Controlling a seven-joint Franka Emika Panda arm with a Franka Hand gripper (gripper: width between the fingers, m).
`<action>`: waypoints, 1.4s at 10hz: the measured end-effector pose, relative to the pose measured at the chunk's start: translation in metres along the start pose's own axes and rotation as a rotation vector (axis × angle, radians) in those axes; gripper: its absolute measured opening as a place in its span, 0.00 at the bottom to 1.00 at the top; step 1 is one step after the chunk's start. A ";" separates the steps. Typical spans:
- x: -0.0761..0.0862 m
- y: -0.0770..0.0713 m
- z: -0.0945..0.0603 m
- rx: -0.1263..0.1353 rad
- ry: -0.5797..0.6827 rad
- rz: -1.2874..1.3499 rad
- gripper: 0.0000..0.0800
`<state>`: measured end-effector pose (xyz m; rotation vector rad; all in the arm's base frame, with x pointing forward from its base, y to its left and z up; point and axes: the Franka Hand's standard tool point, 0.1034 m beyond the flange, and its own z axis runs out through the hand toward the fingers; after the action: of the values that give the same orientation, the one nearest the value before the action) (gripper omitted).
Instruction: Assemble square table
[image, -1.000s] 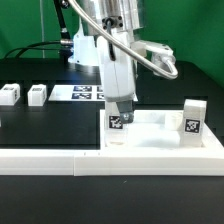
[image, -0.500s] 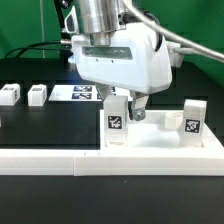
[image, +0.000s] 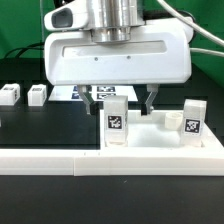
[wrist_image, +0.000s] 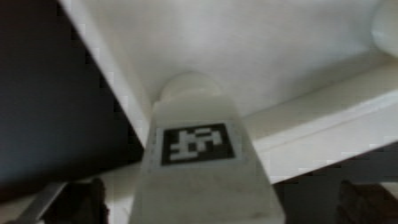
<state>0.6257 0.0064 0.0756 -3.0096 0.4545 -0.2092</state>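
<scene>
Straddling with wide-spread two-finger gripper (image: 121, 103) the upright white tagged plastic leg block (image: 117, 125) on the large white square plastic slab (image: 160, 136), at the exterior view's left corner; probably needing: centring, closing squarely, not tilting.

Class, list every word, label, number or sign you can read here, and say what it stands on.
Words, brands, numbers: none to be read.
Black-and-white square tag, a pattern and no letters: on the middle leg, also in the wrist view.
Same kind of tag: on the second leg, at the exterior view's right.
Two small blocks at the exterior view's left: marks too small to read.
</scene>
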 end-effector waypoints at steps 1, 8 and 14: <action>0.000 0.002 0.000 0.004 0.000 0.018 0.81; 0.000 0.005 0.001 0.001 -0.004 0.413 0.37; -0.002 0.001 0.003 0.006 -0.111 1.432 0.37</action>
<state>0.6237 0.0066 0.0721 -1.9264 2.2489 0.0828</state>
